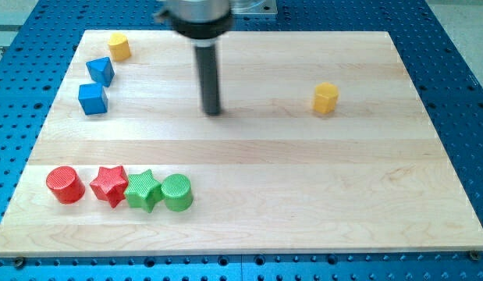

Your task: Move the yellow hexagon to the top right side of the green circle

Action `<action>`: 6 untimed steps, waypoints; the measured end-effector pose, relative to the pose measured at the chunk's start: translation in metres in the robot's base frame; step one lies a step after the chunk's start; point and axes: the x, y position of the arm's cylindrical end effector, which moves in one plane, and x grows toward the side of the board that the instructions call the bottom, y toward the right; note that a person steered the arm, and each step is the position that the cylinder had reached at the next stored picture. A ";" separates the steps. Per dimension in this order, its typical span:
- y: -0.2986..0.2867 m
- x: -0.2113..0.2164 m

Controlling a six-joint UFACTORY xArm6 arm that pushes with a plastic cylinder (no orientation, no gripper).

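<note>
A yellow block (326, 98), which looks like the hexagon, sits at the view's right, above the middle. A second yellow block (119, 47) sits at the top left; its shape is hard to make out. The green circle (177, 192) lies at the bottom left and touches a green star (143, 190). My tip (214, 112) rests on the board near the top centre. It is well left of the right-hand yellow block and well above the green circle, touching no block.
A red star (109, 185) and a red circle (65, 185) continue the bottom row to the left of the green star. A blue cube (93, 99) and a blue triangle-like block (101, 71) sit at the upper left. The wooden board (303, 195) lies on a blue perforated table.
</note>
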 end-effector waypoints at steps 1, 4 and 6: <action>0.103 -0.031; 0.173 -0.026; 0.099 0.011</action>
